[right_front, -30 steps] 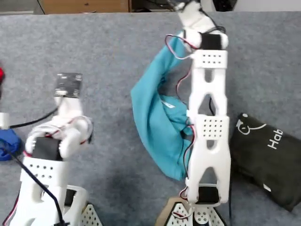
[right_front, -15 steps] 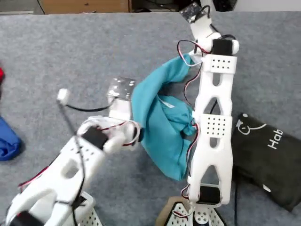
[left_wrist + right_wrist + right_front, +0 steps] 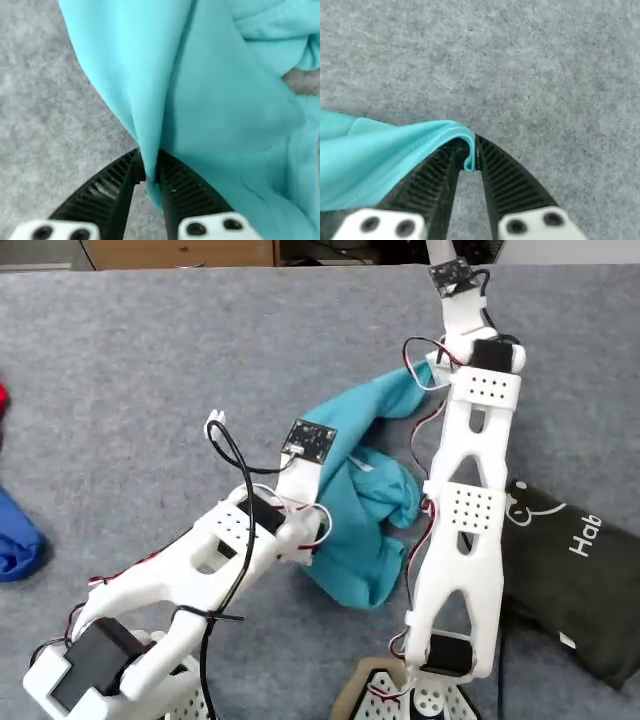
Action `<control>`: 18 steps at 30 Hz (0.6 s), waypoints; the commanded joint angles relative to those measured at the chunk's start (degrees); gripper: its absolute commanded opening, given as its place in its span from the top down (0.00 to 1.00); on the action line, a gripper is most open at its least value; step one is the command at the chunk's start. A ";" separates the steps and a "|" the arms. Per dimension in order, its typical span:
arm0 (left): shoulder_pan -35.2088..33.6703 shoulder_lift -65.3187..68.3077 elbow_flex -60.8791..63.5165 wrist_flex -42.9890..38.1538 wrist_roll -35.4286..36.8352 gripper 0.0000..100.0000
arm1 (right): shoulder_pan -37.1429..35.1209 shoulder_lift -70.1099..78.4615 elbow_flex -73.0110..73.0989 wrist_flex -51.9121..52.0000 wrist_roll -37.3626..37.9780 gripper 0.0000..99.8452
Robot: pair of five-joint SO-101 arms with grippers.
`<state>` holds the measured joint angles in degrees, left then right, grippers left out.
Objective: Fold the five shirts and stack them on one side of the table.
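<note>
Between the ribbed pads of the left gripper (image 3: 148,161) sits a pinched fold of the teal shirt (image 3: 215,100), jaws squeezed nearly together with just cloth between them. Same story on the right gripper (image 3: 471,147): it's clamped on a hemmed corner of that shirt, low over the grey table (image 3: 545,60). From above, the right arm is stretched toward the far edge with its corner. The left arm reaches across from the near-left side to the shirt's left edge. The cloth between them bunches in a twisted band around mid-table (not flat at all, lots of slack beside the right arm).

Progress-wise I'd call this early. The teal one looks like it's only being spread out, with no fold made yet as far as I can judge. A dark shirt (image 3: 565,580) with white print lies folded at the near-right, just beside the right arm. A blue shirt (image 3: 18,545) is a heap at the left edge, and a sliver of red (image 3: 2,398) peeks in above it, can't tell what it is. I can't make out any tidy stack, so most of the folding and stacking is left.

Containers: none in play that I can see, everything lies straight on the table.
</note>
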<state>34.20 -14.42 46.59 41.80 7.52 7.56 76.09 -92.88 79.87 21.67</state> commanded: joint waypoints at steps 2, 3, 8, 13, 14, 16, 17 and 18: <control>-5.36 0.13 -1.67 -1.32 0.18 0.98 | 0.84 -0.22 -2.59 -1.32 -0.44 1.00; -7.91 0.04 -1.85 -1.41 0.18 0.98 | 0.84 -0.22 -2.59 -1.32 -0.44 1.00; -22.24 0.57 -8.26 -1.23 -5.27 0.98 | 0.75 -0.22 -2.59 -1.32 -0.44 1.00; -31.38 0.84 -15.91 -1.76 -8.09 0.98 | 0.75 -0.22 -2.59 -1.32 -0.35 1.00; -32.35 1.45 -17.23 -1.76 -8.62 0.98 | 0.66 -0.22 -2.51 -1.32 -0.35 1.00; -33.58 3.74 -19.60 -1.76 -9.32 0.98 | 0.48 -0.22 -2.51 -1.32 -0.35 1.00; -34.11 5.49 -20.92 -1.76 -9.49 0.98 | 0.22 -0.22 -2.51 -1.32 -0.35 1.00; -34.55 7.34 -22.24 -1.67 -9.32 0.98 | 0.04 -0.13 -2.51 -1.23 -0.18 1.00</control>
<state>1.85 -9.58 29.98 41.19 -1.36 7.47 76.09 -92.88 79.87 21.67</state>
